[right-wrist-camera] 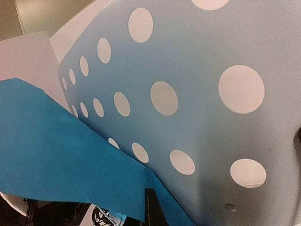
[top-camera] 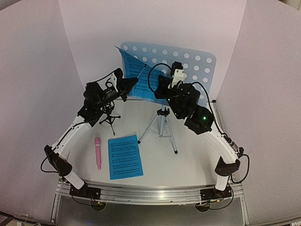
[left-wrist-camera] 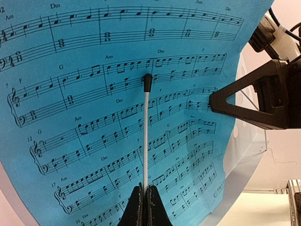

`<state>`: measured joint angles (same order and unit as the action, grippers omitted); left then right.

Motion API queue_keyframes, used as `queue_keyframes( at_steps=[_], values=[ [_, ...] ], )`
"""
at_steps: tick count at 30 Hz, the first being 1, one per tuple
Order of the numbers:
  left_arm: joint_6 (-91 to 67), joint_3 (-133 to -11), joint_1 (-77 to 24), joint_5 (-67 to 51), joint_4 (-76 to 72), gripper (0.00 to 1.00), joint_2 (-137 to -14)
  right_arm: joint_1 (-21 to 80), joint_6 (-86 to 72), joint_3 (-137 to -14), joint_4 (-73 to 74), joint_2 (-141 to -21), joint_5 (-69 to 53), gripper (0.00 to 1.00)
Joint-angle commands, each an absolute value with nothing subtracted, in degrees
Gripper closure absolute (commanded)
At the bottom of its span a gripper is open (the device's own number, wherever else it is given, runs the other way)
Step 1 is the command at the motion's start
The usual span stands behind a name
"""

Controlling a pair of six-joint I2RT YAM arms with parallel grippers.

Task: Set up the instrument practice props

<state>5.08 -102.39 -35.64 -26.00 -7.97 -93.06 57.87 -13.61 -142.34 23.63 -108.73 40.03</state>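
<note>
Left gripper (left-wrist-camera: 143, 200): nearest the left wrist lens. Its fingers are pressed together on a thin silver rod (left-wrist-camera: 146, 132), whose black tip rests on the raised sheet (left-wrist-camera: 94, 117) in front of the stand desk (right-wrist-camera: 197, 70).
Right gripper (left-wrist-camera: 216, 101): fingers together, with the tip touching that sheet's right edge, just before the desk. Whether it pinches paper I cannot tell.
Raised sheet: tilted and standing off the desk face, one corner past the desk's left edge.
Risk: the sheet would likely slide or buckle if the rod lets go before the paper lies flat. Pressure at its edge could crease it. A hard shove might tip the desk on its tripod legs (top-camera: 162, 125).
Room: bare table (top-camera: 197, 155) lies in front-right of the desk. Front-left stand the mic mount (top-camera: 110, 117), the pink microphone (top-camera: 98, 153) and the second sheet (top-camera: 125, 157), all apart.
Edges: the backdrop wall (top-camera: 94, 28) sits close behind the desk.
</note>
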Motion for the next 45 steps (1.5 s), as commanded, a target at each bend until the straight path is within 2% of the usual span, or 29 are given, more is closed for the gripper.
queue_keyframes(
  at_steps=[1, 19, 36, 45],
  values=[
    [5.43, -104.10, -35.86, -27.95, -9.63, 1.00, -92.39, 57.70, -14.31, -142.79, 22.85, -109.42, 40.22, 1.00],
    [6.26, -103.20, -35.86, -28.21, -10.30, 1.00, -92.43, 57.12, -13.21, -141.68, 15.88, -110.37, 40.74, 1.00],
    [6.55, -102.74, -35.86, -28.03, -10.17, 1.00, -92.49, 57.08, -13.18, -136.90, 14.25, -107.56, 42.31, 1.00],
    [6.52, -102.79, -35.86, -28.20, -10.20, 1.00, -92.67, 57.12, -9.99, -138.71, 13.89, -107.38, 42.22, 1.00]
  ],
)
